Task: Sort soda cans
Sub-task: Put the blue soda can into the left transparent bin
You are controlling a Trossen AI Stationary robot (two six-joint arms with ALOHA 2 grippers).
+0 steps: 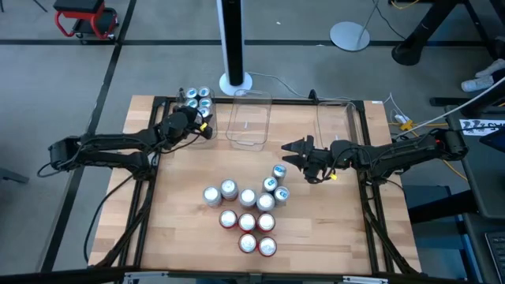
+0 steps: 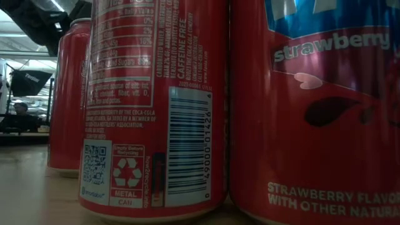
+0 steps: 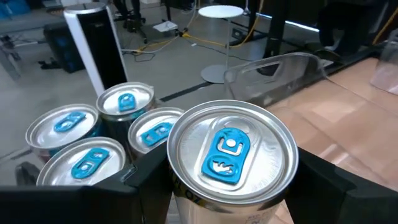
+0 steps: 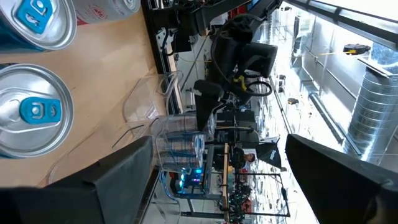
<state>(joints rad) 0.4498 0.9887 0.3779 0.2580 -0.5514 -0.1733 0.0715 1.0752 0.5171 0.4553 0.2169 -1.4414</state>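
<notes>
My left gripper (image 1: 196,125) is at the far left of the table, shut on a soda can with a silver top and a blue tab (image 3: 231,152). Just beyond it, several blue-tabbed cans (image 1: 197,99) stand upright close together. Near the table's middle stands a cluster of soda cans (image 1: 248,209): silver ones, teal ones (image 1: 276,183) and red ones (image 2: 156,106). My right gripper (image 1: 296,150) hovers open just beyond the teal cans, with nothing between its fingers (image 4: 118,180). My left gripper pinches the can between its two fingers, on opposite sides of the wall just under the rim (image 3: 180,199). The fingers (image 3: 146,186) come nearly level, slanting slightly down. The can is upright; whether its base rests on anything is hidden.
Three clear plastic tubs stand at the far edge, one to the left, one in the middle (image 1: 251,120) and one to the right (image 1: 339,118). A white-based post (image 1: 233,79) rises behind the table. Bare wood lies along the near left and near right.
</notes>
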